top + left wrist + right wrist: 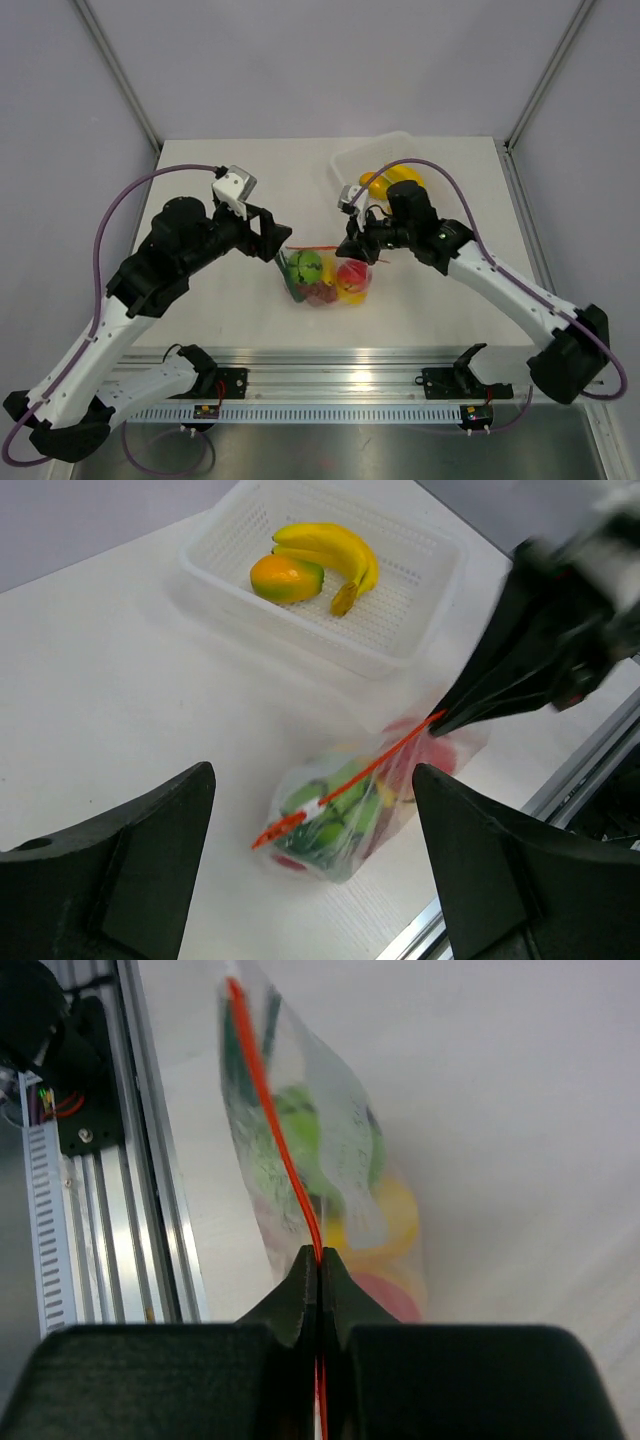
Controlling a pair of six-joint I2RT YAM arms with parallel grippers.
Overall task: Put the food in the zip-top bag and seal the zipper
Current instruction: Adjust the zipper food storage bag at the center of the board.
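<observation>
Zipper (281,1145) tight between right fingers (293,1298)

"Where's the bag?"

"I see the bag (325,275) standing crinkled on the table (420,320), zipper (350,780) on top as one thin orange-red line. I can't tell whether it's sealed."

"Inside?"

"A green fruit (306,266), a red fruit (351,273), a yellow piece (390,1215) and green stalks (294,284)."

"Left out?"

"The banana (325,550) and mango (285,577) are touching in the tray (430,590)."
</observation>
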